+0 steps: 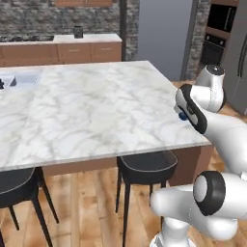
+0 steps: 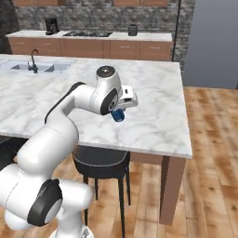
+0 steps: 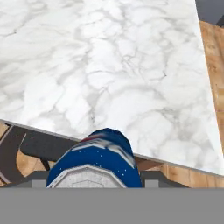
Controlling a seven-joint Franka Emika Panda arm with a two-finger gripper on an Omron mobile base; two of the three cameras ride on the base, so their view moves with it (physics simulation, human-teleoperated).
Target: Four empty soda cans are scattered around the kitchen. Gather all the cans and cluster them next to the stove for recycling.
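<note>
- Clamped from both sides, the jaws of the gripper (image 2: 119, 113) are grasping a blue soda can (image 3: 95, 159) — its body is sitting between the dark fingers in the hand view, silver top toward the camera.
- That blue soda can (image 2: 118, 115) is hanging above the marble island counter (image 2: 153, 100), near the counter's front edge and toward its right end, not touching the marble.
- From the left base view, just a sliver of the can (image 1: 183, 116) is peeking out beside the arm's wrist, over the island's near right corner.
- Below the can, a dark stool (image 2: 102, 160) is standing tucked under the island's front edge; a second stool (image 1: 17, 185) is sitting farther left along that edge.
- At the island's far left end, a sink (image 2: 37, 68) with a dark faucet is lying set into the marble.
- Beyond the island, the stove (image 2: 87, 34) is sitting in the back counter against the stone wall — a dark cylinder (image 2: 133, 30) is standing on that counter to the stove's right.
</note>
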